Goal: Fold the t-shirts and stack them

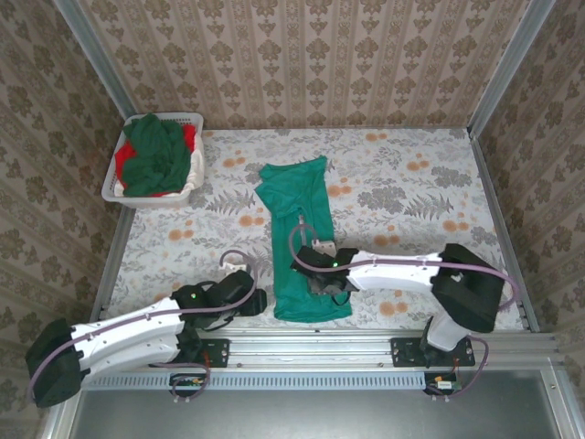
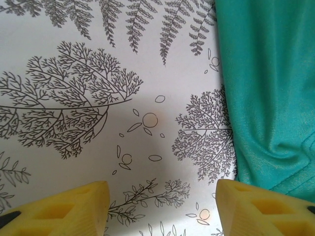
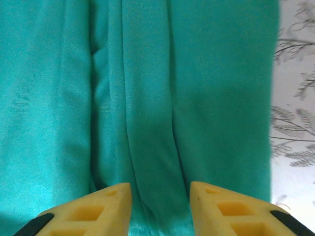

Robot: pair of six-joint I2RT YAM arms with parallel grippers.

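A teal-green t-shirt (image 1: 302, 240) lies on the flowered table, folded lengthwise into a narrow strip. My right gripper (image 1: 324, 282) hovers over the strip's lower half. In the right wrist view this gripper (image 3: 160, 196) is open, its yellow fingers (image 3: 106, 204) straddling a raised lengthwise fold of the shirt (image 3: 147, 108) without pinching it. Left of the shirt's bottom corner, my left gripper (image 1: 258, 299) is low over the table. Seen from its wrist, the left gripper (image 2: 162, 196) is open over bare tablecloth, with the shirt's edge (image 2: 266, 88) just to its right.
A white slatted basket (image 1: 113, 189) stands at the back left corner and holds a dark green shirt (image 1: 154, 154) and a red one (image 1: 188, 137). Patterned walls enclose the table on three sides. Bare tablecloth (image 1: 411, 197) stretches to the right of the shirt.
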